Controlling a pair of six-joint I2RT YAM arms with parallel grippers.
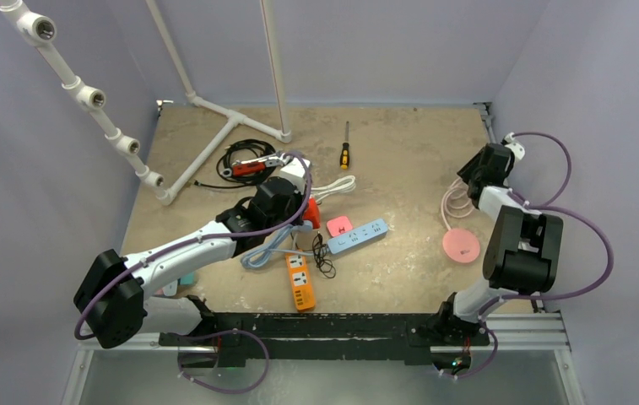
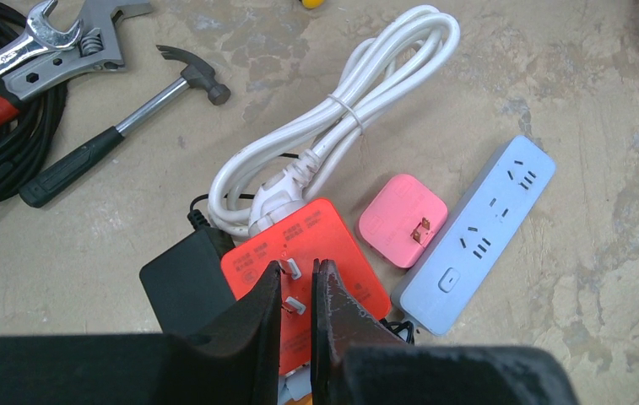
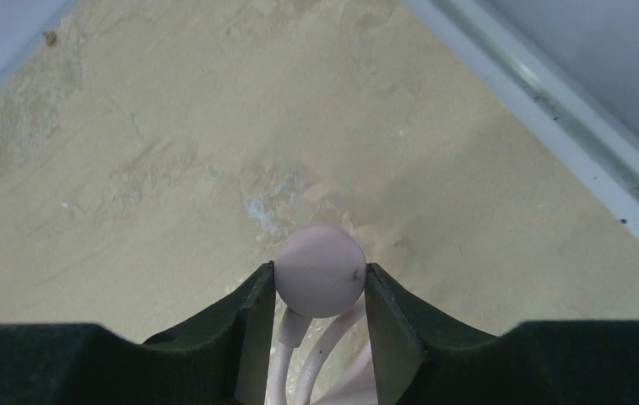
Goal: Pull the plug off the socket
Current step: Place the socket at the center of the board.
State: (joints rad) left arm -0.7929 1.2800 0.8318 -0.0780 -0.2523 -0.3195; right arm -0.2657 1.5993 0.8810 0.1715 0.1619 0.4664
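A red square plug (image 2: 320, 245) with two metal prongs sits right under my left gripper (image 2: 297, 268). The black fingers (image 2: 257, 312) are shut on the prongs, and the red body hides what lies beneath it. In the top view the left gripper (image 1: 303, 211) hangs over the cluster of power strips at mid-table. My right gripper (image 3: 320, 272) is opening around the round pale pink end (image 3: 320, 268) of a pink cord (image 3: 299, 354), held above the table. From above, the right gripper (image 1: 468, 175) is at the far right, near the cord loops (image 1: 453, 202) and a pink round socket disc (image 1: 461, 245).
A pink adapter (image 2: 402, 219) lies prongs up beside a light blue power strip (image 2: 478, 232). Close by are a black adapter (image 2: 182, 283), a coiled white cable (image 2: 333, 118), an orange power strip (image 1: 300, 283), a hammer (image 2: 121, 126), a wrench (image 2: 41, 51) and a screwdriver (image 1: 345, 150). White pipes (image 1: 214, 139) stand at the back left.
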